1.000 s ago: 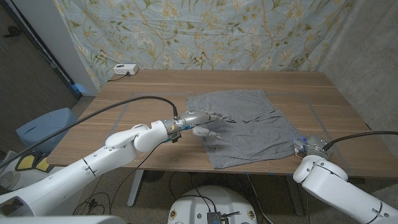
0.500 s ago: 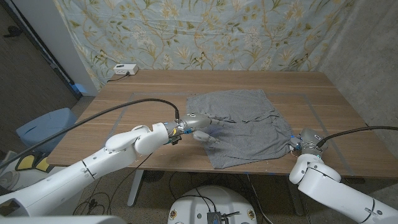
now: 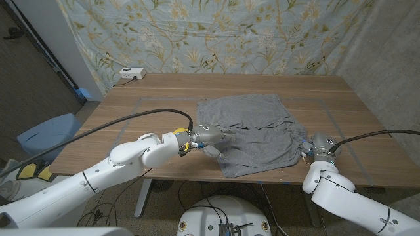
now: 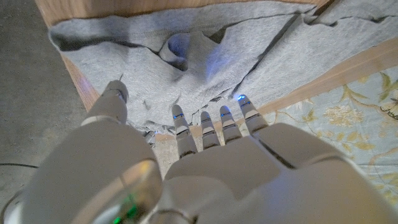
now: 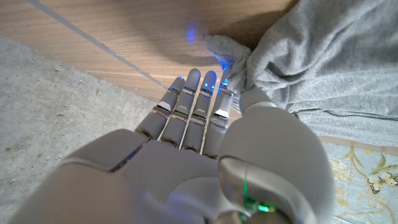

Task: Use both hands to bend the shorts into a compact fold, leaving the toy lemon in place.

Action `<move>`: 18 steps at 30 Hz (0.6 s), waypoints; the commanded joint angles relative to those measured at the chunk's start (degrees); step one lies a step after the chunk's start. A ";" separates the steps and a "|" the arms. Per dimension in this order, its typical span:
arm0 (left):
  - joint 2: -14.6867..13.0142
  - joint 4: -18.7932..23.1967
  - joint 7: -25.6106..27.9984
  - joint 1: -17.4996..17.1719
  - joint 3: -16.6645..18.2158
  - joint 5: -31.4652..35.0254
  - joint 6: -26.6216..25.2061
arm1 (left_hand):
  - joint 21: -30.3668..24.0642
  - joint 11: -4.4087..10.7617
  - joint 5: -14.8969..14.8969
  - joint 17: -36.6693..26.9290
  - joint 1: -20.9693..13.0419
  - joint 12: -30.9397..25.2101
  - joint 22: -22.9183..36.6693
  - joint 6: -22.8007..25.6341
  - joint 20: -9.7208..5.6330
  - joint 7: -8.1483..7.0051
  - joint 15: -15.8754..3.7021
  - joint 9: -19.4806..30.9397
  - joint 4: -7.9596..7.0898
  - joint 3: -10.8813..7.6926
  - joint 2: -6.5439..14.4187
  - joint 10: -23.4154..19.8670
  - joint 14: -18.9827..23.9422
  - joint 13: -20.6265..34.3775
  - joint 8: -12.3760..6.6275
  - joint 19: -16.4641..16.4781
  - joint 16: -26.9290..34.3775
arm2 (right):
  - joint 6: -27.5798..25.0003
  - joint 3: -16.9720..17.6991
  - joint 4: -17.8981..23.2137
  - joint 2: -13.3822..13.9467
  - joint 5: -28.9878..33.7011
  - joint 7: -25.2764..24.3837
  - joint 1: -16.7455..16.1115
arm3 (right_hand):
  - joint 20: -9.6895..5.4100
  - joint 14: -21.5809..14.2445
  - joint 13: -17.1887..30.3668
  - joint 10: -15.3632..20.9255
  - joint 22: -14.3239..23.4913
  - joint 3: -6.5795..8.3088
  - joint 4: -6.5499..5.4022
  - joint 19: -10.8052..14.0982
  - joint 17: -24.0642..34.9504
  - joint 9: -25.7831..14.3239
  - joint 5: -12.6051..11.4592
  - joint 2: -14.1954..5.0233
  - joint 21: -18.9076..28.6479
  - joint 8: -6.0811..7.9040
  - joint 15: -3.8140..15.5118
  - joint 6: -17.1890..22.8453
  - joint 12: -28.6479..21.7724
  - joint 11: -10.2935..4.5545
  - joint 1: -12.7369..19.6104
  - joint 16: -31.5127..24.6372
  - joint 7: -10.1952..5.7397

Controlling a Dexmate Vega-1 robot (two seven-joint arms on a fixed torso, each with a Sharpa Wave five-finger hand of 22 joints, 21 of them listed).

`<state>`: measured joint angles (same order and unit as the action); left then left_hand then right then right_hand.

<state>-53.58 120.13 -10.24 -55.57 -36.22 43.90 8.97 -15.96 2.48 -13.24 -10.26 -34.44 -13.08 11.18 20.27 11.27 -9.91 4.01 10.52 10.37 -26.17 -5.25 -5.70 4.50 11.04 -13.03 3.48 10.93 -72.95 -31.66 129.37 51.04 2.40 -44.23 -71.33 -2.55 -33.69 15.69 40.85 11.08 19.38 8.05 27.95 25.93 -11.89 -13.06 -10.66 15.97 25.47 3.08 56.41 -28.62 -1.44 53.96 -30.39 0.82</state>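
Shorts (image 3: pixel 256 133), grey, lying spread and wrinkled on the wooden table (image 3: pixel 151 98), reaching from the middle toward the near edge on the robot's right side. Left hand (image 3: pixel 213 136) hovering at the shorts' left edge near the table's front, fingers stretched out along the cloth. Seen from the left wrist view, fingertips (image 4: pixel 180 116) hovering over the rumpled hem, thumb set apart to one side, fingers fairly narrow together; not holding cloth or lying on it. Right hand (image 3: pixel 314 145) sitting at the shorts' near right corner by the table's front edge. In the right wrist view, thumb and fingers (image 5: pixel 205 93) pinching a bunched corner of the grey fabric (image 5: pixel 298 56), the cloth gathered into a small knot just above the fingertips, bare wood beside it. Small white box (image 3: pixel 131 73) lying at the far left corner of the table, well apart from the shorts. Floral curtain (image 3: pixel 216 33) hanging behind the table.
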 commanded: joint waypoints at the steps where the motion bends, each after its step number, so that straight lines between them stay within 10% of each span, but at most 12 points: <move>1: 0.86 0.58 -1.82 0.44 -1.99 9.29 -0.86 | -0.03 0.04 -0.63 -0.17 -1.27 0.22 0.03 0.37 -0.08 0.43 0.04 0.18 -0.15 0.34 -0.40 0.04 -0.42 0.20 0.35 0.57 -0.09 | 1.46 0.10 -0.63 -0.65 1.71 0.42 0.07 | -0.44 -0.37 0.14 0.79 0.16 0.26 -0.35 0.61 0.38 -0.18 0.12 0.03 0.40 0.33 7.32 0.68 -0.40 0.05 0.94 -0.19 0.13; 18: 4.50 -2.99 -3.72 3.24 -6.49 17.35 -0.50 | 0.16 0.83 -1.02 -0.17 -2.24 0.10 0.09 2.01 -0.75 0.62 -0.74 0.24 -1.16 1.28 -0.73 -0.66 -0.10 0.20 0.39 0.89 0.05 | 2.56 1.19 -0.37 0.17 2.59 2.04 0.06 | -0.38 -0.88 0.03 1.09 0.21 0.59 -0.71 1.03 0.55 -0.14 0.19 0.17 0.66 0.51 7.37 0.80 -0.47 0.10 1.16 0.01 0.31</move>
<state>-51.01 118.76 -11.81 -53.74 -40.08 55.75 8.75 -15.96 2.94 -14.00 -10.26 -35.95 -13.08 11.19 21.63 10.54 -9.21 3.68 10.52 9.28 -25.05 -6.00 -6.17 4.17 11.04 -12.63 4.20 10.93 -71.18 -31.12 128.83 50.56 4.38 -43.11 -71.22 -2.66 -34.00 15.70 41.57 11.07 19.82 7.60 28.47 26.18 -11.89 -13.02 -10.57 16.40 25.46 3.38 56.70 -28.78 -1.32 54.46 -30.39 1.13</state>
